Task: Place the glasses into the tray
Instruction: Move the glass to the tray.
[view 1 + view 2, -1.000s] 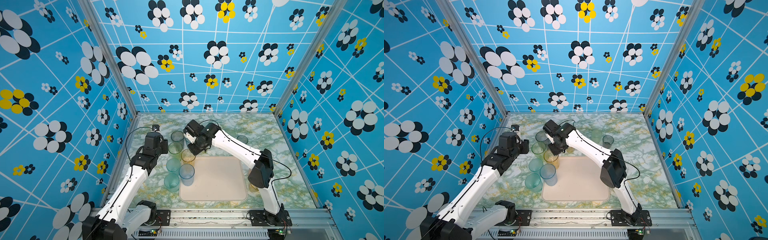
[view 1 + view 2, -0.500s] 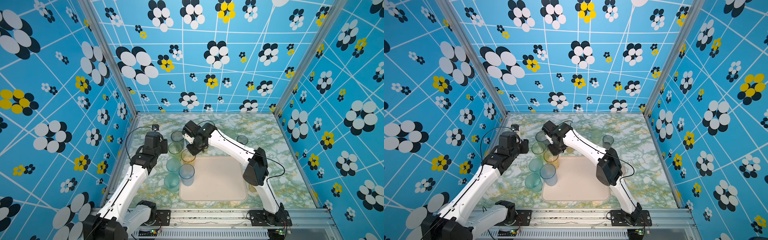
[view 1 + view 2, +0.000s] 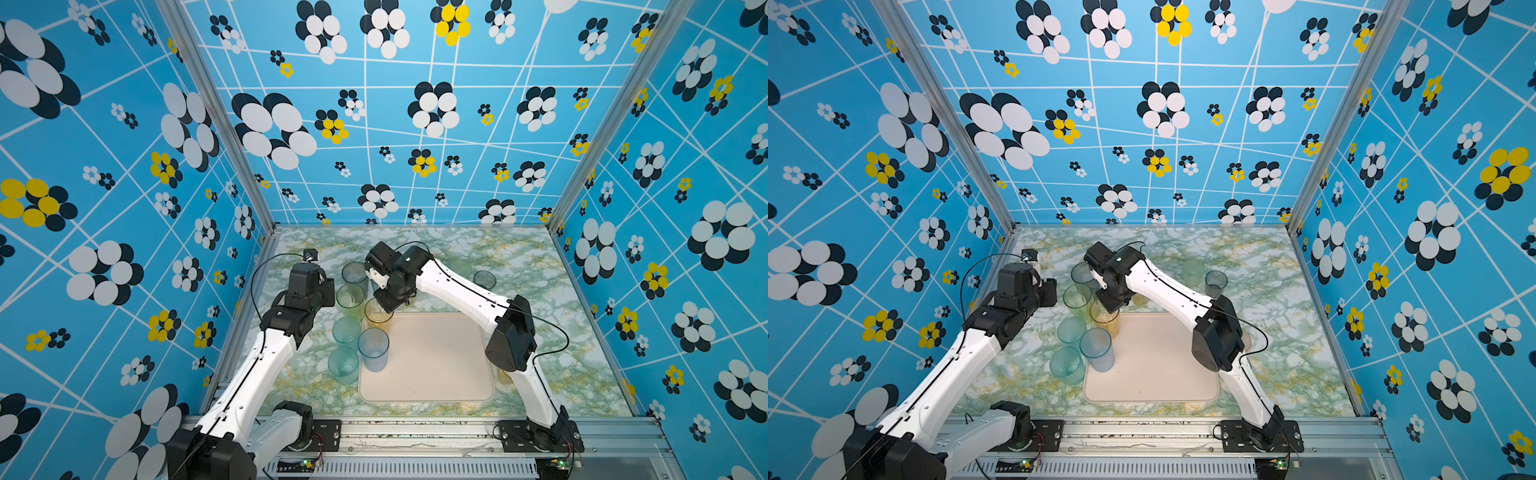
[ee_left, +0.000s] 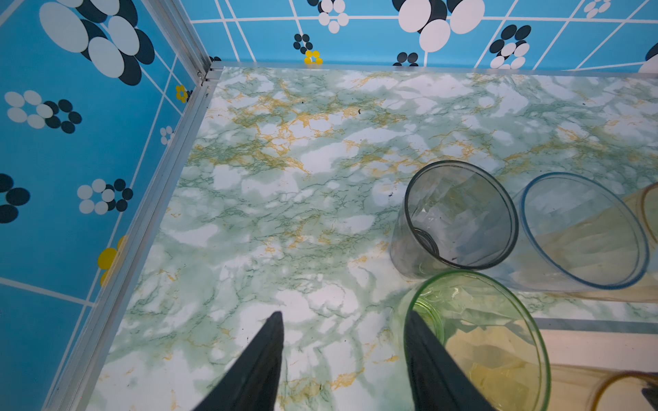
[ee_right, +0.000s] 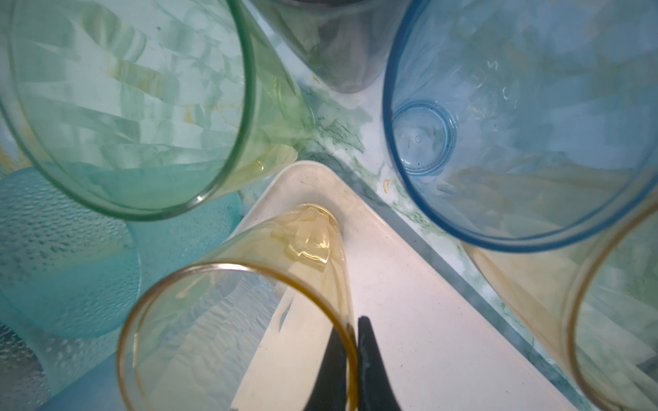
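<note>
Right fingers [image 5: 370, 356] are pinched tight on the rim wall of the amber tumbler [image 5: 249, 302], one finger inside and one outside. The amber tumbler is at the tray's [image 3: 436, 365] far corner on the left-arm side, with its base inside the rim; can't tell if the base is resting on the tray or just off it. Left fingers [image 4: 263, 356] are spread apart and hold nothing, tips over bare table [image 4: 285, 213] off the tray's left-arm side, right beside the yellow-green tumbler [image 4: 480, 338]; contact with its wall is unclear. Textured blue tumbler [image 3: 373, 349] stands upright just inside the tray's left-arm edge. First teal tumbler [image 3: 345, 330] and second teal tumbler [image 3: 343, 365] are on the table just outside that same edge. Tall grey tumbler [image 3: 354, 272] is on the table beyond the tray's far left-arm corner, past the yellow-green one. Smooth blue tumbler [image 5: 534, 124] stands on the table just past the tray's far edge. Small smoky tumbler [image 3: 484, 279] stands well beyond that edge.
</note>
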Motion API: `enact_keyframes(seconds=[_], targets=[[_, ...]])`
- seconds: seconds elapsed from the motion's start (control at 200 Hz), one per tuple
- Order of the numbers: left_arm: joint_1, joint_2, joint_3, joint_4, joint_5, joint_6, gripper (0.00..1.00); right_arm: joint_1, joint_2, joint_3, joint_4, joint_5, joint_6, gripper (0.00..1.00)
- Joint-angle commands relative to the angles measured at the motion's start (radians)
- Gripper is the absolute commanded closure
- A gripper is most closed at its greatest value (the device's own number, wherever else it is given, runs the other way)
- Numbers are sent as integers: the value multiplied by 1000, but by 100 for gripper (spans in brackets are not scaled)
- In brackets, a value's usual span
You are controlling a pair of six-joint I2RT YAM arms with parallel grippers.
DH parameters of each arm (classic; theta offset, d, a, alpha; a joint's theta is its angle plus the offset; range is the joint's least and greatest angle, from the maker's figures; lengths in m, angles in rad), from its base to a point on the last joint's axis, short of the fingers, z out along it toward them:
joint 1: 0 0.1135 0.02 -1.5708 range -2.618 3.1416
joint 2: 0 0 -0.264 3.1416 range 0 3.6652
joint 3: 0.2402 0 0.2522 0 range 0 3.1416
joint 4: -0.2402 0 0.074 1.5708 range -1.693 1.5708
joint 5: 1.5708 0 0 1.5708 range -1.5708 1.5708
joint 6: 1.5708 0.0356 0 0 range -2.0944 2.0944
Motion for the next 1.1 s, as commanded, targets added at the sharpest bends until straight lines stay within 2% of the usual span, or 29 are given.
enact_keyframes(seconds=[0.0,0.6,1.095], targets=[[9,9,18,18,11,12,44,-7,-14,16,32,28,-5,97],[12,28,18,24,8,13,44,-6,84,150,-38,60,-46,97],[16,34,18,27,19,10,45,-4,54,137,-103,87,-78,97]])
